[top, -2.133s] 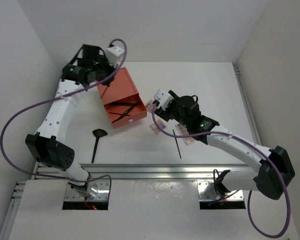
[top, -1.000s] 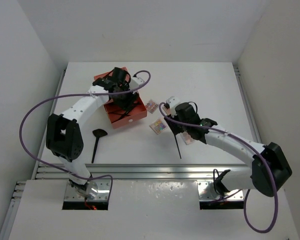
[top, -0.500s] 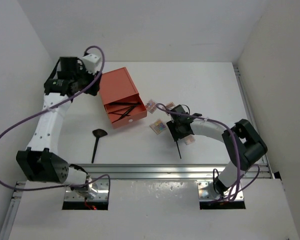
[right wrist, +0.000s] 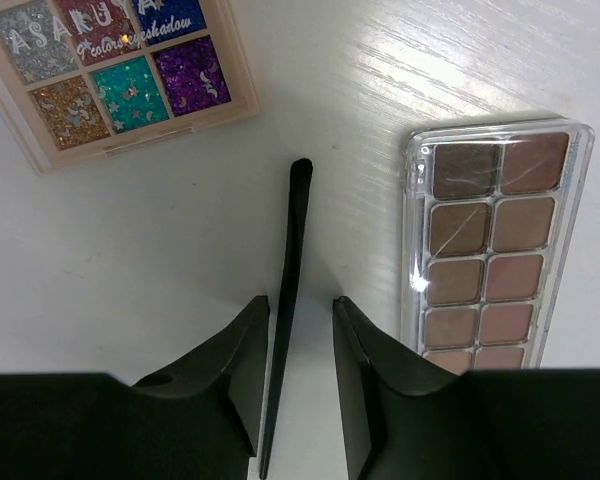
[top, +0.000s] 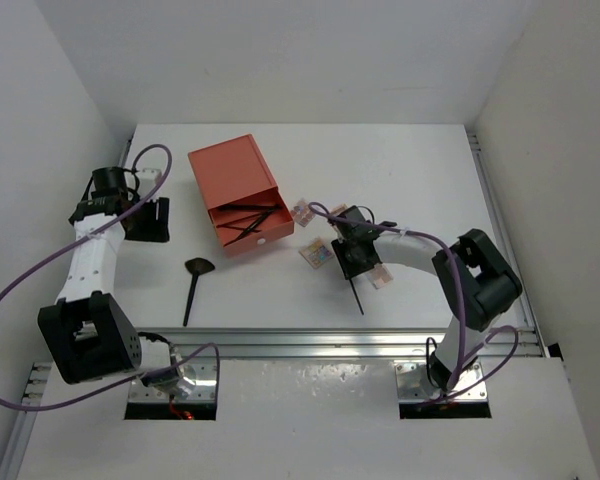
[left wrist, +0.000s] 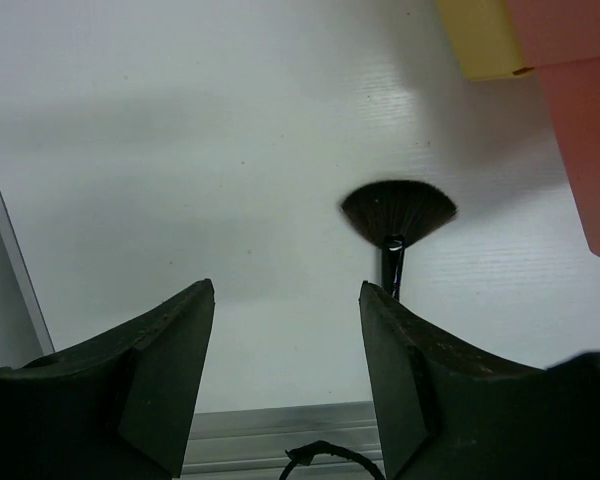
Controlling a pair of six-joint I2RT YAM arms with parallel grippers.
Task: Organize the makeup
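A thin black brush (right wrist: 292, 240) lies on the white table between the fingers of my right gripper (right wrist: 300, 305). The jaws stand narrow, the left finger close to the brush and the right one apart from it. Beside it lie a colourful glitter eyeshadow palette (right wrist: 110, 75) and a long brown palette (right wrist: 490, 250). From above, my right gripper (top: 352, 263) sits over that brush (top: 358, 298), with another palette (top: 303, 211) further back. A black fan brush (left wrist: 398, 210) lies ahead of my open, empty left gripper (left wrist: 285, 295), which hangs at the table's left (top: 148, 222).
The orange drawer box (top: 232, 180) stands at the back centre-left, its open drawer (top: 248, 225) holding thin black brushes. Its yellow side (left wrist: 480, 40) shows in the left wrist view. An aluminium rail (top: 330, 340) runs along the front edge. White walls close in on both sides.
My left arm has swung away from the orange box to the table's left side. My right gripper has settled over the thin brush, and its jaws have narrowed around it.
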